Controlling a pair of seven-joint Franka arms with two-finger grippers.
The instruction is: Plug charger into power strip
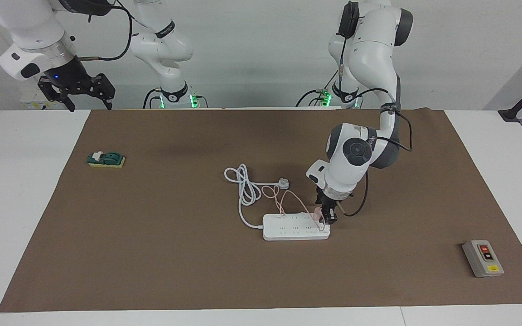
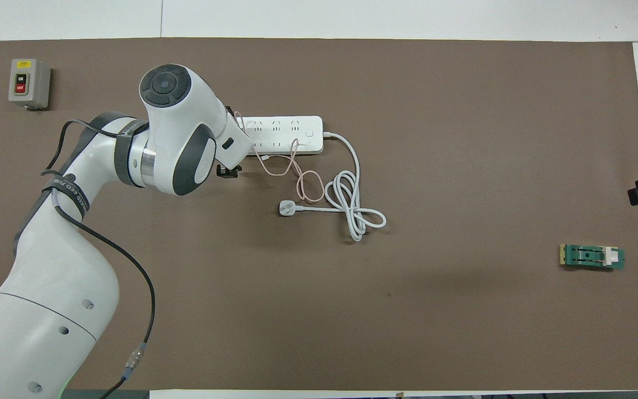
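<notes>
A brown mat (image 1: 152,253) covers the white table (image 1: 16,203), carrying the power strip (image 1: 288,231), grey box (image 1: 483,259) and green block (image 1: 106,159).

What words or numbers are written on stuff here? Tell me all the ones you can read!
"ON": black button of the grey switch box, overhead view.
"OFF": its red button.
Yellow sticker on that box: too small to read.
Band lettering on the left arm: too blurred to read.
Power strip, charger, green part: no readable text.

White wall (image 1: 261,54), white table (image 1: 21,190), brown mat (image 1: 152,253)
</notes>
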